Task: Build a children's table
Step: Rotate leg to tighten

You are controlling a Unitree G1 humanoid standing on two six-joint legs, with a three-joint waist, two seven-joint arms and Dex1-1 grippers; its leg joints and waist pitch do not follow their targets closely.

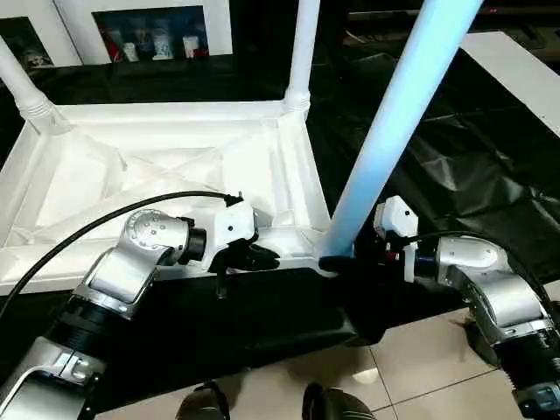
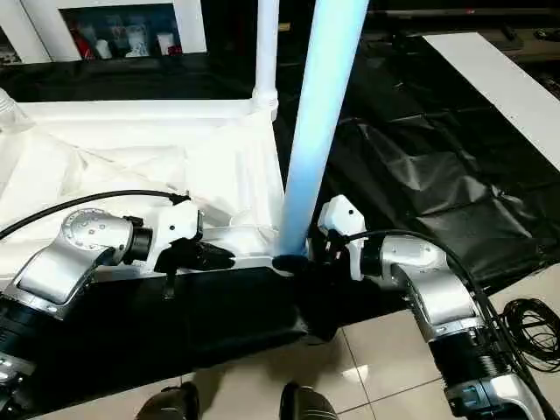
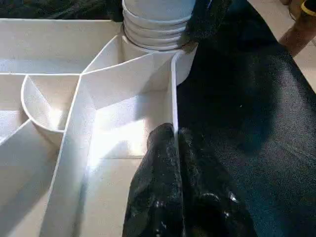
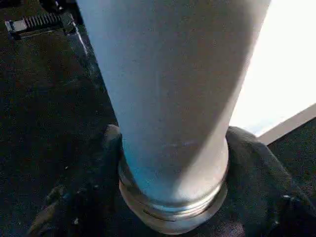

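The children's table top [image 1: 175,166] lies upside down on a black sheet, ribbed underside up. Two white legs stand in its far corners [image 1: 302,52] [image 1: 17,87]. A third leg [image 1: 394,114] stands slightly tilted in the near right corner socket [image 3: 158,29]. My right gripper [image 1: 337,261] is at that leg's base, its black fingers [image 4: 106,148] pressed on both sides of the leg [image 4: 173,98] just above the threaded rings. My left gripper [image 1: 254,256] is shut on the thin near rim of the top, one finger on each side of the wall [image 3: 174,98].
A black sheet [image 1: 455,157] covers the work table under and to the right of the top. A white glass-door cabinet [image 1: 149,31] stands at the back, and a white board [image 1: 516,70] lies at the far right. Tiled floor [image 1: 420,350] and loose cables [image 2: 534,324] are close by.
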